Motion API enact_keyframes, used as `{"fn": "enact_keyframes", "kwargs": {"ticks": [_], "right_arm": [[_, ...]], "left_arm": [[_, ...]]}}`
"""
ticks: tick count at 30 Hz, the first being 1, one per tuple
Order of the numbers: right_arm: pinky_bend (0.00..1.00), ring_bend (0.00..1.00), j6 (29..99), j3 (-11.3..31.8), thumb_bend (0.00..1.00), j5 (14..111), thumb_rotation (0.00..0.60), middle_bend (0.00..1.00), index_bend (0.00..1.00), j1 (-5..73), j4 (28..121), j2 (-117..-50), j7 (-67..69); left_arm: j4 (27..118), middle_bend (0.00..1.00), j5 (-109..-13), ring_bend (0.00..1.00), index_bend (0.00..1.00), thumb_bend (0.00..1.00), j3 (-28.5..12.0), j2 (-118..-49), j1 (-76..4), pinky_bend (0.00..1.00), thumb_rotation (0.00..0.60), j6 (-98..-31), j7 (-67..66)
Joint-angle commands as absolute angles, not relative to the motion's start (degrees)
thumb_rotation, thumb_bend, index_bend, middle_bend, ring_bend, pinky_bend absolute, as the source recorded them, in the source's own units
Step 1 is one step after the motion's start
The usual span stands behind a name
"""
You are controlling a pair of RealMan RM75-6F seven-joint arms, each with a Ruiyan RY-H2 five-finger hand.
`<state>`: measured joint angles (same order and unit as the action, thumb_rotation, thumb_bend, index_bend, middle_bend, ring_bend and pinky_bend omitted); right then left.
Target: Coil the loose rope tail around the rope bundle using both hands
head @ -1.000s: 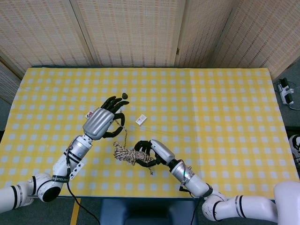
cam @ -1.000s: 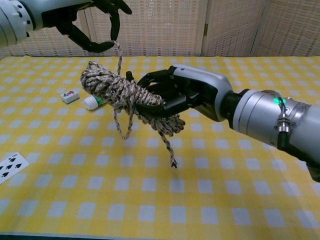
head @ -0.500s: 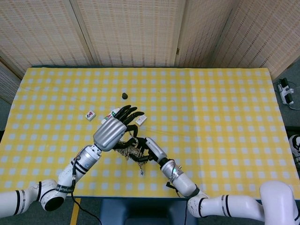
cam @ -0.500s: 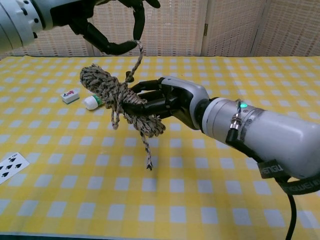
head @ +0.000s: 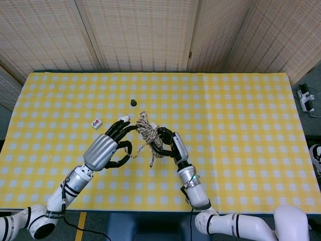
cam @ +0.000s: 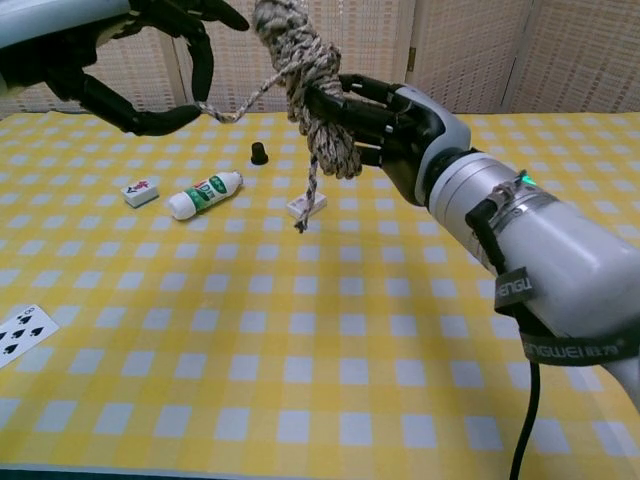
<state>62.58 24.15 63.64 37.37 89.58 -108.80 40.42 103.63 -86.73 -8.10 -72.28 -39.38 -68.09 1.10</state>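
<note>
Above the yellow-checked counter [cam: 330, 380], coiling looks partly done.
Right robot hand [cam: 400, 115] grips the rope bundle [cam: 305, 60] upright in the air; left robot hand [cam: 150, 60] pinches the rope tail [cam: 245, 100], pulled sideways, with one short end dangling unwrapped.

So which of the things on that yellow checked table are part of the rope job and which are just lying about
In the job:
- rope bundle, held by the right robot hand
- loose rope tail, pinched by the left robot hand

Lying about:
- small white bottle
- mahjong tile
- small black cap
- small white block
- playing card
</note>
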Motion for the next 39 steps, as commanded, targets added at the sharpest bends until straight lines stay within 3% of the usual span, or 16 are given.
{"fn": "enact_keyframes", "kwargs": {"ticks": [1,15,24,39], "right_arm": [[0.64,0.72,65.6,24.8,0.74,70.4,0.6,0.64,0.78,34.8,88.5,-108.7,48.2],[0.65,0.73,67.8,22.1,0.74,79.2,0.6,0.65,0.8,33.2,89.0,-104.4,54.8],[0.65,0.73,69.4,18.1,0.74,87.0,0.6,0.65,0.8,34.7,86.0,-101.1,46.9],[0.65,0.74,58.2,12.0,0.74,87.9,0.6,0.65,0.8,39.6,93.5,-91.9,34.2]], "left_arm": [[102.6,0.15,-86.2,0.05,0.64,0.48,-7.7,-71.4,-38.2,0.0,0.6,-68.9,3.5],[98.7,0.15,-81.7,0.05,0.64,0.48,-8.8,-71.0,-37.2,0.0,0.6,-66.1,10.2],[97.4,0.15,-82.6,0.05,0.64,0.48,-8.5,-70.0,-37.7,0.0,0.6,-63.9,11.7],[95.4,0.14,-84.9,0.04,0.63,0.48,-8.3,-67.0,-41.8,0.0,0.6,-57.2,9.5]]}}
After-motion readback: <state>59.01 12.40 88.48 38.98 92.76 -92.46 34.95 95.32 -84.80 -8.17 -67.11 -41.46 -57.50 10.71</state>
